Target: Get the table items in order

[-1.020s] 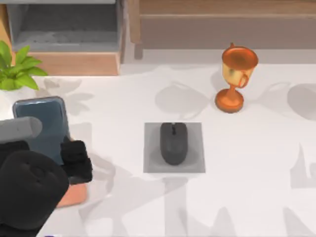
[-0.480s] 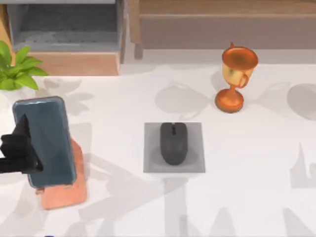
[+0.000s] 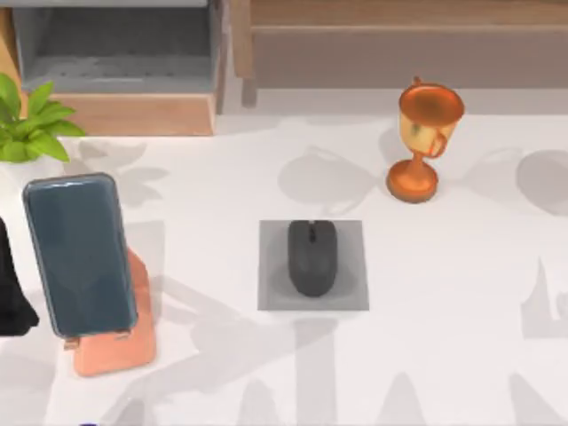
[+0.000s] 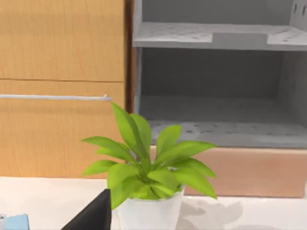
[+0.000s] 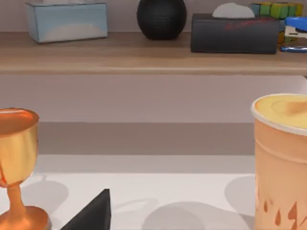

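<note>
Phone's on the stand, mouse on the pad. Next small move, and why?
Probably bring the right arm toward the trophy. The phone leans on the pink stand and the mouse sits on the grey pad, so the trophy, upright at the table's back right, looks like the item left. The left gripper is off at the left edge, apart from the phone.

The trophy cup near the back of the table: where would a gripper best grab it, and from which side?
Probably the thin stem of the trophy cup, between bowl and round base, approached level from the front or right. It stands upright, and the bowl and handles look too wide for a secure pinch.
</note>
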You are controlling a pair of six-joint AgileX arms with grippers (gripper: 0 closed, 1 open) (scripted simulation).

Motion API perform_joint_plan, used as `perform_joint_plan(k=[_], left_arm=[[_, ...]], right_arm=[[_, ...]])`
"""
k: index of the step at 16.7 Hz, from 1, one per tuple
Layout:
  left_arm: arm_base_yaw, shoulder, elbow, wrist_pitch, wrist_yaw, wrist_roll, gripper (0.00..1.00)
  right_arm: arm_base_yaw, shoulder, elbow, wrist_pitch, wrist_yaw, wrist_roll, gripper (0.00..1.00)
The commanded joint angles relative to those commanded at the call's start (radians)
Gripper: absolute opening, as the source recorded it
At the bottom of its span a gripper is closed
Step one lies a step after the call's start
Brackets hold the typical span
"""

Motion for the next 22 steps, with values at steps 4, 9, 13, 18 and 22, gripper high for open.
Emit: perform_joint_plan(k=[4,9,13,18,22], left_arm=[[0.052,-0.007,-0.038,0.029,0.042,0.022,1.00],[0.052,-0.007,-0.038,0.029,0.042,0.022,1.00],[0.052,-0.007,-0.038,0.029,0.042,0.022,1.00],[0.052,-0.007,-0.038,0.029,0.042,0.022,1.00],[0.052,-0.007,-0.038,0.029,0.042,0.022,1.00]], right_arm=[[0.000,0.000,0.000,0.000,0.000,0.000,1.00],[-0.001,0.009,0.002,0.007,-0.002,0.000,1.00],[-0.025,0.147,0.025,0.106,-0.026,0.002,1.00],[-0.100,0.508,0.080,0.353,-0.074,0.003,1.00],[-0.183,0.889,0.144,0.612,-0.119,0.003,1.00]])
